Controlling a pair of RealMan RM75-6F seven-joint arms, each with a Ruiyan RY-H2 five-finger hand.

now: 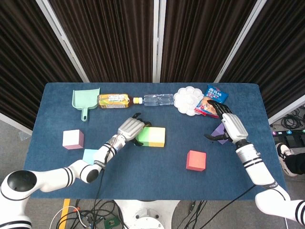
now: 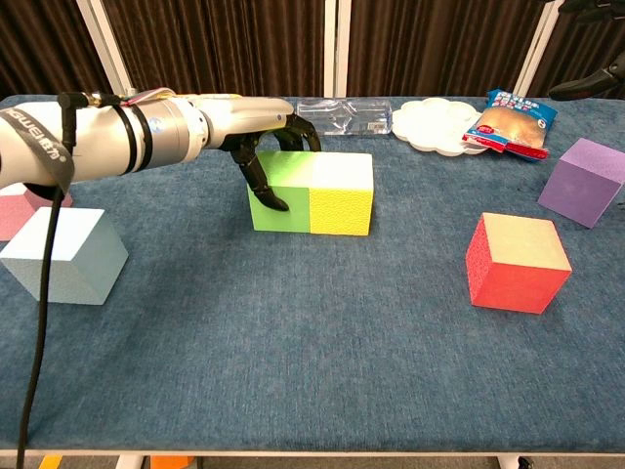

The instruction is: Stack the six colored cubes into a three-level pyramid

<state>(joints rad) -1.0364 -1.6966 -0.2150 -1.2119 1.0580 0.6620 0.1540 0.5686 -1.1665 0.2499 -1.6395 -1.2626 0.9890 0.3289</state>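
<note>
At table centre: green foam cube [image 2: 281,198] and yellow foam cube [image 2: 341,199] side by side, faces touching, green on the left. Left hand [image 1: 130,129] draped over the green cube from 9 o'clock, dark fingertips [image 2: 276,201] curled down its front and far faces, gripping it. Red foam cube [image 2: 517,261] at 4 o'clock from the pair, well apart, standing alone. Purple foam cube [image 2: 583,180] at 3 o'clock near the right table edge, partly hidden in the head view by the right hand [image 1: 229,126]. Right hand above and beside the purple cube, fingers loosely curled, holding nothing; not touching the cube. Light-blue foam cube [image 2: 61,255] at 8 o'clock near the front left edge; pink foam cube [image 1: 73,139] just beyond it at 9 o'clock. Along the far edge at 12 o'clock, left to right: mint-green plastic dustpan [image 1: 85,100], amber tea bottle [image 1: 114,100] lying flat, clear plastic bottle [image 1: 157,99] lying flat, white paint palette [image 1: 186,100], blue-and-red snack bag [image 1: 211,99]. All on blue cloth-covered table [image 2: 312,371].
</note>
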